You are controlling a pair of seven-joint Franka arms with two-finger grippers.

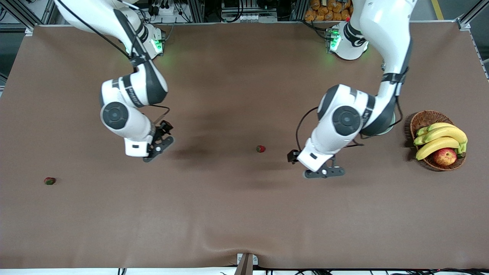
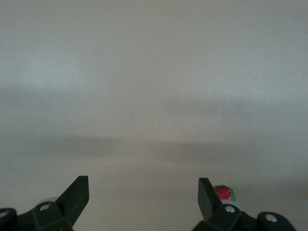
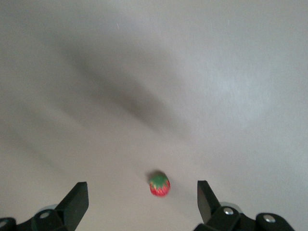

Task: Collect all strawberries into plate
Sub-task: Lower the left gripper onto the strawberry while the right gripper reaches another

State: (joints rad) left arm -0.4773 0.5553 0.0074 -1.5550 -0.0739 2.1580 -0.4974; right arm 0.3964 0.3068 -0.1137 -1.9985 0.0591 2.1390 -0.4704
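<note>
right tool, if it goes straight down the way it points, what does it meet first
Probably bare table. The right tool is open over it, and the strawberry lies between its fingers in the wrist view, though depth is unclear.

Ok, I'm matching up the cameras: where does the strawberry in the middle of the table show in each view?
Front view: middle strawberry, on the table between the two arms.
Left wrist view: half-hidden berry beside a left finger; cannot tell if same one.
Right wrist view: whole berry between open right fingers; same doubt.
Shared: brown table cover.
</note>
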